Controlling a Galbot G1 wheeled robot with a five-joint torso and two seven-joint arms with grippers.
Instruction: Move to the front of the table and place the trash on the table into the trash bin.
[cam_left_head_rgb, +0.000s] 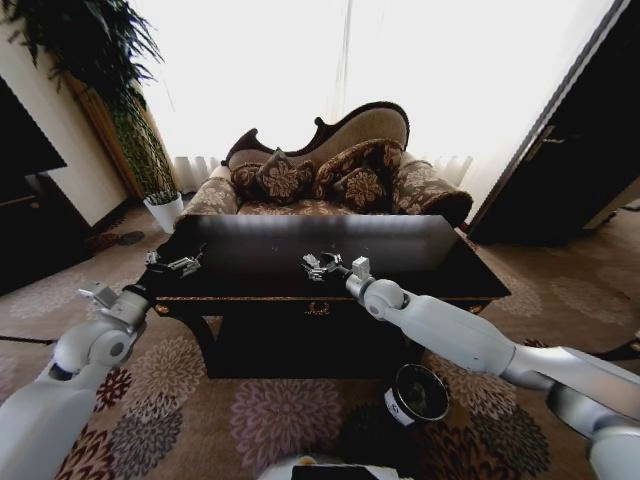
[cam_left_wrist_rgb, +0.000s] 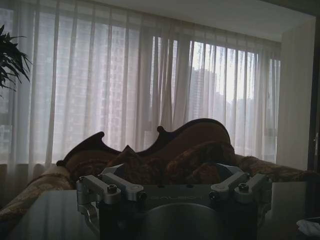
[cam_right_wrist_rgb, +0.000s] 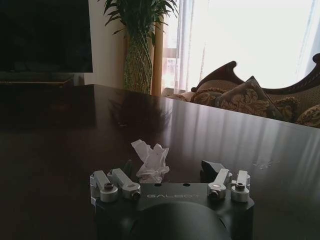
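Head view: sofa (cam_left_head_rgb: 330, 170) behind table (cam_left_head_rgb: 400, 262)

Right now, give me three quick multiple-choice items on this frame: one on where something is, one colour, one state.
1. Where is the trash bin?
A. on the table
B. on the carpet in front of the table, below the right arm
C. on the sofa

2. What colour is the paper wad in front of the right gripper?
A. white
B. red
C. green

3. The right gripper's fingers are:
A. shut on the wad
B. open, wad between them, not gripped
C. shut, empty

Answers: 1 B, the head view shows the bin on the floor before the table. 2 A, the wad is plainly white. 3 B, the right wrist view shows the fingers spread apart.
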